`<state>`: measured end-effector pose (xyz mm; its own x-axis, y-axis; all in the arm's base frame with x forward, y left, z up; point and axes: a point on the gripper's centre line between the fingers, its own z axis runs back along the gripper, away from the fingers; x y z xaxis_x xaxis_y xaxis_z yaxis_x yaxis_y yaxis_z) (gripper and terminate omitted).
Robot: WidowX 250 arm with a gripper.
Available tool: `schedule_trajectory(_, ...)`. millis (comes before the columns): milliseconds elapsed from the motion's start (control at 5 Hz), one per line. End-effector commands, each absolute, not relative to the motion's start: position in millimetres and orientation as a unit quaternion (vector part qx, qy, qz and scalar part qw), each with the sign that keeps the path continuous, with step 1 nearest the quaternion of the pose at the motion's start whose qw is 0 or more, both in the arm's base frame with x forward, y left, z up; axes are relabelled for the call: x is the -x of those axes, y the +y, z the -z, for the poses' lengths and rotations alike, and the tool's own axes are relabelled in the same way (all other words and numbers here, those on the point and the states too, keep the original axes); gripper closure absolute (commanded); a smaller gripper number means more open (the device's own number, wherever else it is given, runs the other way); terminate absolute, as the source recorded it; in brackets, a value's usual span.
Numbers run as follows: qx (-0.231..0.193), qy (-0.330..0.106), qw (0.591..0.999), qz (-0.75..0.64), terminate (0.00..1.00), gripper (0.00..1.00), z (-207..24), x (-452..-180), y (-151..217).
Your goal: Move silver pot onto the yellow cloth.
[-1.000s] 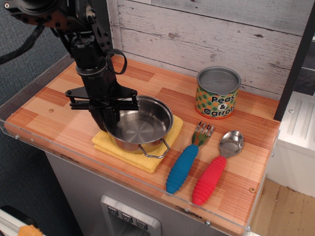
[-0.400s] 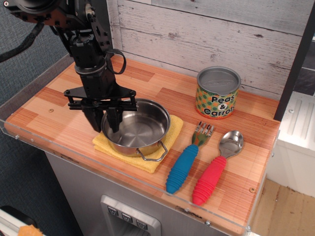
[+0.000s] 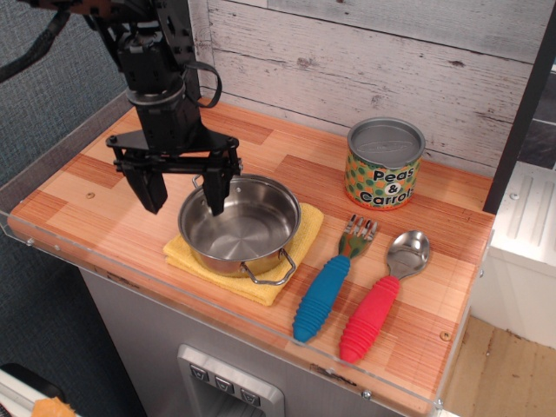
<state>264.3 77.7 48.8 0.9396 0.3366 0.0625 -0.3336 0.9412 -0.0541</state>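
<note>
Since a moment ago the gripper [image 3: 184,193] has let go of the pot's left rim and risen, its jaws now spread wide, one finger outside the rim and one above the bowl. The silver pot [image 3: 239,226] sits on the yellow cloth [image 3: 261,280] near the counter's front edge. To its right lie a blue-handled fork [image 3: 330,282] and a red-handled spoon [image 3: 382,295]. Farther back stands the Peas & Carrots can [image 3: 385,163].

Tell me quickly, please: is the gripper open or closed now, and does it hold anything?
Gripper: open, holding nothing, above the silver pot's left rim.
</note>
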Motion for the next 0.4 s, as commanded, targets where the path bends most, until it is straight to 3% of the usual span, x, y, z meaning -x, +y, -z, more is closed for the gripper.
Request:
schedule_trajectory(0,-0.031,-0.056,0.982,-0.176,0.0,0.0,-89.1,-272.3,88.3)
schedule_trajectory(200,-0.043,-0.051,0.984,-0.166,0.0,0.0,-95.9,-276.3,84.0)
